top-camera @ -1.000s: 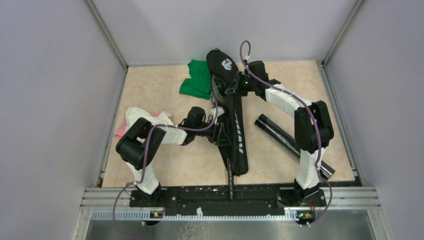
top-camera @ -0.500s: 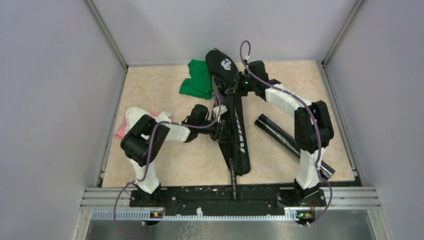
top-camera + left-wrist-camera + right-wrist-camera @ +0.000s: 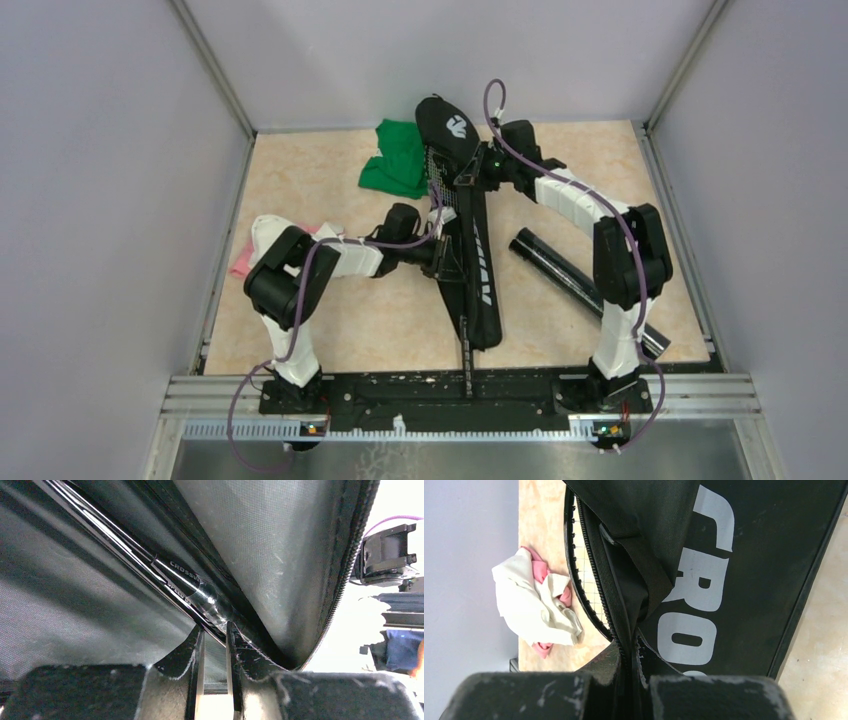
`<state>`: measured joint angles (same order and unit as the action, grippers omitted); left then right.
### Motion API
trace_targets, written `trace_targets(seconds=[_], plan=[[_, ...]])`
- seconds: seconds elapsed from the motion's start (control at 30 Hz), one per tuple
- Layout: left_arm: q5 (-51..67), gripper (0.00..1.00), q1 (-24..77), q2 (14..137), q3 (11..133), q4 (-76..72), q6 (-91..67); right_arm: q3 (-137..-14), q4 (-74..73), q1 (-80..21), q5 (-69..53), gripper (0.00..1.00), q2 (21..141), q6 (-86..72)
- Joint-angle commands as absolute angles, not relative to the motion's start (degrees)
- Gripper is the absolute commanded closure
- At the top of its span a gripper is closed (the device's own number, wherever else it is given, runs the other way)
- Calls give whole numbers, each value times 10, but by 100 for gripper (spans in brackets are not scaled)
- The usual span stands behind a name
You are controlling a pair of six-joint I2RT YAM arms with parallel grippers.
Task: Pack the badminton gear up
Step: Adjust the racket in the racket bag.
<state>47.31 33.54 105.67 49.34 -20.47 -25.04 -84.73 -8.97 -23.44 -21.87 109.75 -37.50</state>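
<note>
The right claw [image 3: 631, 652] was pinched shut on the zip edge of the racket bag [image 3: 744, 570] ahead of it, while the left claw [image 3: 215, 627], inside the bag, stood narrow about a racket [image 3: 192, 587] shaft at its tips, firm grip undeterminable.

Can't see most of racket [image 3: 437, 175], buried in bag [image 3: 478, 270]. Can't read its blurred shaft lettering whole. Hidden in part: tube [image 3: 550, 262] behind right arm [image 3: 625, 255], cloth [image 3: 262, 232] behind left arm [image 3: 300, 275].

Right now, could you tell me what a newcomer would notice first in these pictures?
A long black bag lies across the middle of the table. The right tool pinches its zipper edge toward the far end; the left tool reaches inside, at a racket shaft.
</note>
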Motion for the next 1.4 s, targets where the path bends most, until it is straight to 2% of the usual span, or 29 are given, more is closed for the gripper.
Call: trace_targets(seconds=[0.0, 0.77, 1.37], plan=[[501, 100, 319, 1064, 528, -216, -259, -845, -46, -235, -231, 100, 1046, -368], [490, 100, 282, 1057, 617, -137, -256, -836, -46, -234, -241, 100, 1038, -348], [390, 100, 276, 1083, 667, -145, -256, -826, -36, -235, -246, 100, 1024, -354]])
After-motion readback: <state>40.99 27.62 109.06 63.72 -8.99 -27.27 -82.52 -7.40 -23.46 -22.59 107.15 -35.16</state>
